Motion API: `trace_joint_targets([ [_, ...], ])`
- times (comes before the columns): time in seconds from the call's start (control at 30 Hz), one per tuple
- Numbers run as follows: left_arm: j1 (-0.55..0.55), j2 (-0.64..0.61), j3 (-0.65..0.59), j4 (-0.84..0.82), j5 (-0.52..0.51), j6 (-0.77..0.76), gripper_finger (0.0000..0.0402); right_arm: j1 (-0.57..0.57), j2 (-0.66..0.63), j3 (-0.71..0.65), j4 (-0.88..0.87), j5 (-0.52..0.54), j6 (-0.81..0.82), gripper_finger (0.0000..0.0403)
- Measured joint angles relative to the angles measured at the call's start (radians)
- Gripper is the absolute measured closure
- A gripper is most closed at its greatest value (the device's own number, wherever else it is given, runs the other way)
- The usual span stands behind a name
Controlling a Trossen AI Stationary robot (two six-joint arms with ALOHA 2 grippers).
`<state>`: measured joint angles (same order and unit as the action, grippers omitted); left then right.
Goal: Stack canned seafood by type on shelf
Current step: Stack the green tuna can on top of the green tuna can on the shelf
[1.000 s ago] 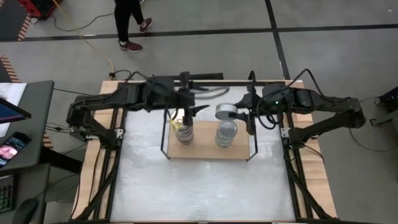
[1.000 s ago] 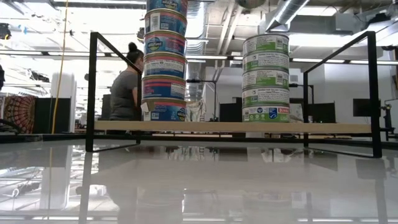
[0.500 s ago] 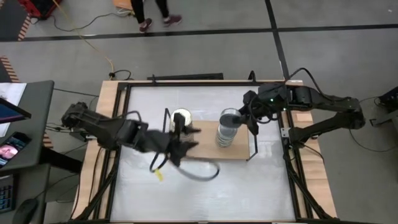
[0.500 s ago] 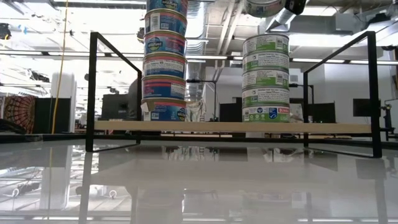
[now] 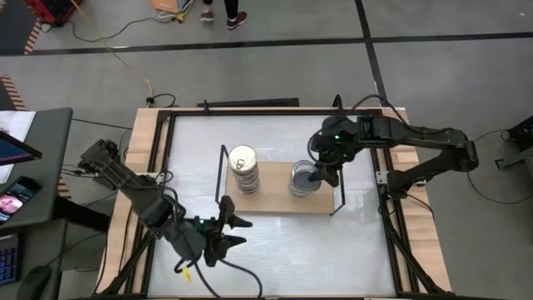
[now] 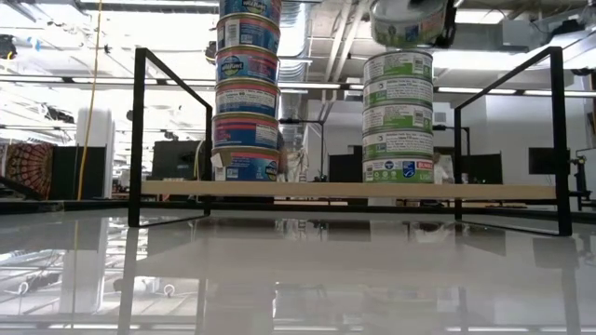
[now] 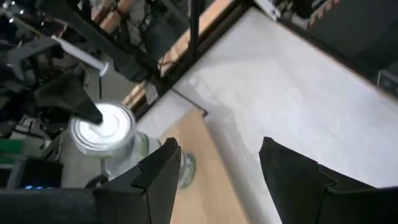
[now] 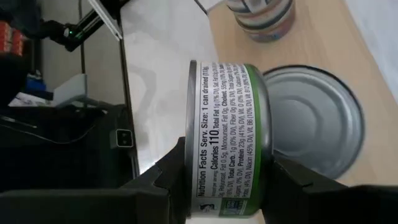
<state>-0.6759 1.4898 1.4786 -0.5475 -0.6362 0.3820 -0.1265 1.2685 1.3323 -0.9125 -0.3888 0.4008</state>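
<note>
The shelf is a light wooden board [image 5: 275, 200] with black wire ends [image 6: 138, 130]. Two stacks of several tins each stand on it: a left stack [image 5: 243, 160] with blue and red labels [image 6: 248, 102] and a gold lid on top, and a right stack [image 5: 301, 185] with green labels [image 6: 398, 116] and a silver lid [image 8: 317, 124]. My right gripper [image 5: 319, 173] is shut on a green-label tin [image 8: 230, 124] just above the right stack. My left gripper [image 5: 236, 232] is open and empty over the table's near left, away from the shelf. My right gripper pinches the green-label tin between its two fingers [image 8: 171, 180], one on each flat end at the rims [image 8: 194, 155], with the label wall facing the wrist camera. The fingers reach in from the table's right side. The tin [image 6: 407, 20] hangs clear, just above the right stack's top tin.
The shelf's wire end [image 5: 340, 179] stands close beside my right gripper. White tabletop [image 5: 275, 258] lies in front of the shelf. A person's feet [image 5: 221, 15] show on the floor beyond the table's far edge.
My left gripper has swung from the left stack's top toward the table's near left edge, away from the shelf. My right gripper has carried its tin from the shelf's far side to over the right stack and lowered it into the low view. The person has stepped back a little.
</note>
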Motion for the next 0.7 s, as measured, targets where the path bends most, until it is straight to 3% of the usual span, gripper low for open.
trace_joint_targets([
  [0.4, -0.093, -0.028, -0.144, 0.033, -0.119, -0.094, 0.0191, -0.143, 0.06, 0.002, -0.006, -0.145, 0.021, 0.0228],
  [0.7, -0.121, -0.056, -0.146, 0.022, -0.143, -0.146, 0.0191, -0.218, 0.058, 0.002, -0.078, -0.181, 0.041, 0.0224],
])
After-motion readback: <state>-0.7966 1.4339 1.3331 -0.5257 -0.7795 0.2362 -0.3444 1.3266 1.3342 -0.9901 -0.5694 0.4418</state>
